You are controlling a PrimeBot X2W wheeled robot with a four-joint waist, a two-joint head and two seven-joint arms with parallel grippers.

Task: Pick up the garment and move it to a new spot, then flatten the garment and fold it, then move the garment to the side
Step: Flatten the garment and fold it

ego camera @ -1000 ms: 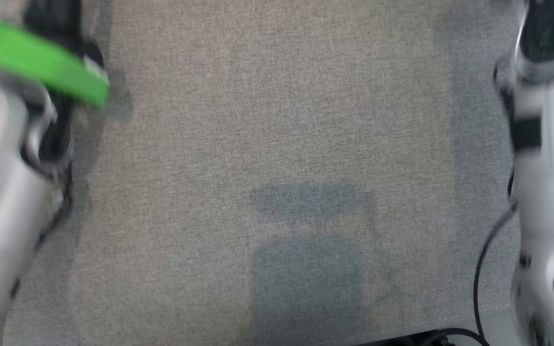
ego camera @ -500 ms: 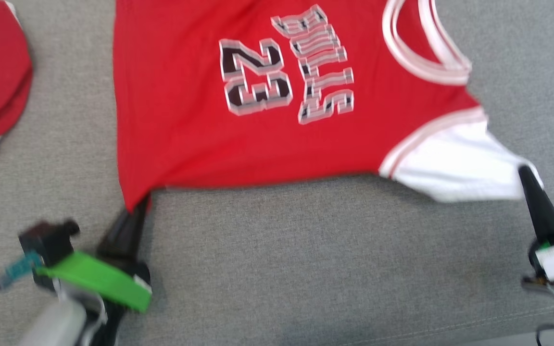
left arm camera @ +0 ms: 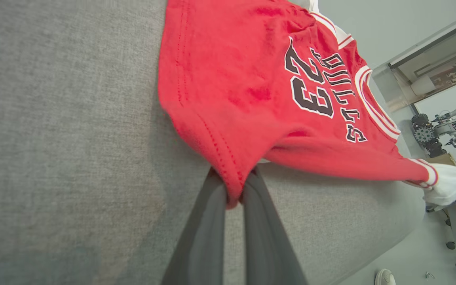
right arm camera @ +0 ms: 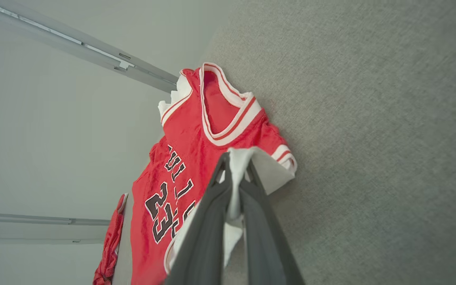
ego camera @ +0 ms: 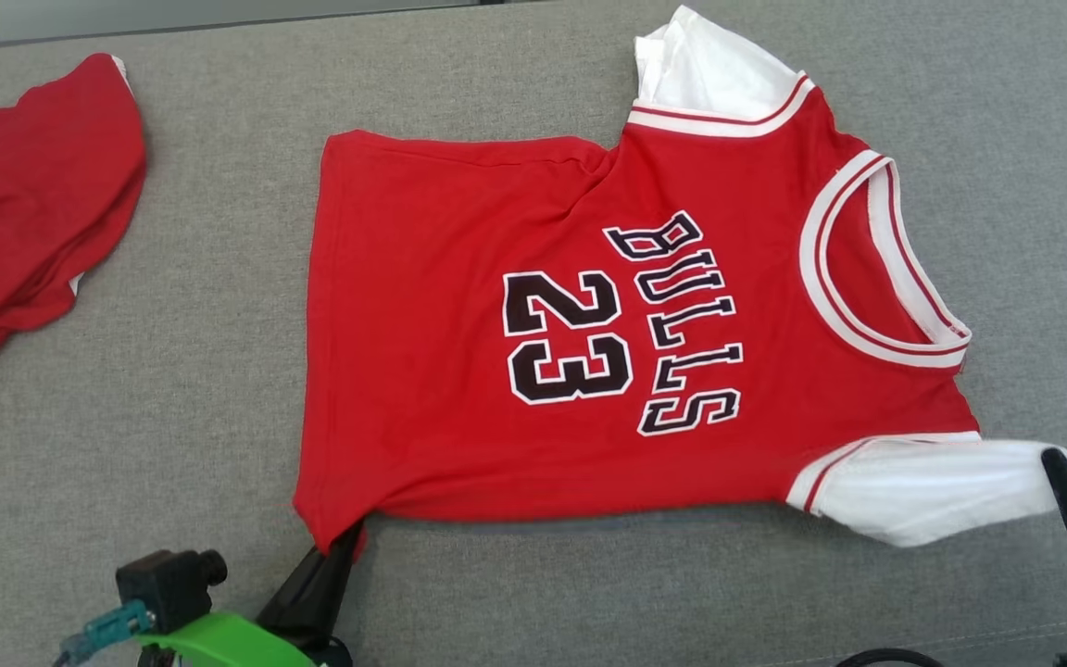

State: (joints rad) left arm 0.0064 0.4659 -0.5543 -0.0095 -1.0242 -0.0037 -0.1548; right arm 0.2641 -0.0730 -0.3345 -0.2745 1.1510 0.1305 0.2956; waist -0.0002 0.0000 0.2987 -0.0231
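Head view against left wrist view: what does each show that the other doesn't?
Head view: a second red garment crumpled apart at the left. Left wrist view: the hem corner clamped between the left gripper's two fingers, plus machinery in the room beyond. Both: the red Bulls 23 jersey spread on the grey fabric surface.

Red jersey (ego camera: 422,352), white sleeves (ego camera: 922,486), black white-edged numerals (ego camera: 566,338); grey woven surface (ego camera: 219,389); second red garment (ego camera: 33,213)

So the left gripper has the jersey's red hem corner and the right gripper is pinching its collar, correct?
Not quite. The right gripper is pinching the white sleeve, not the collar; the right wrist view shows it. The left gripper does hold the hem corner.
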